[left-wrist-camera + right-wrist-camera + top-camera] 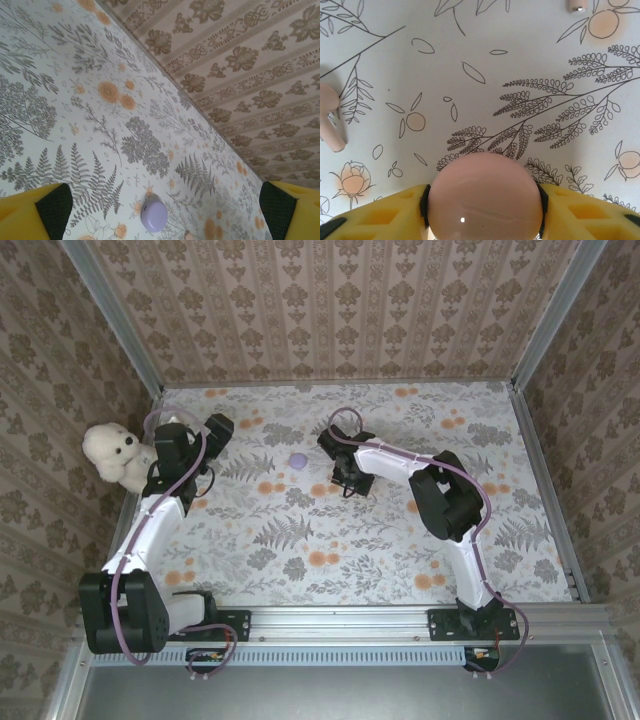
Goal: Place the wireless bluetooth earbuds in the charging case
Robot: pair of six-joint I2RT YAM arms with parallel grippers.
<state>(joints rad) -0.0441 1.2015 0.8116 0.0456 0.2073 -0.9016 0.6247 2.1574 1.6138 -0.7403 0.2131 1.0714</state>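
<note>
The lilac object lies on the flowered table, small and round, also seen from above. My left gripper hovers to the left of it, open wide, with the object low between the yellow fingers and untouched. My right gripper is shut on the glossy round pink charging case, both black pads pressed to its sides. One pink earbud lies at the left edge of the right wrist view. The stem tip of another earbud pokes in at the top. From above, the right gripper points down just right of the lilac object.
A white teddy bear sits at the table's left edge beside the left arm. Patterned walls close in the back and both sides. The flowered tabletop stretches toward the arm bases.
</note>
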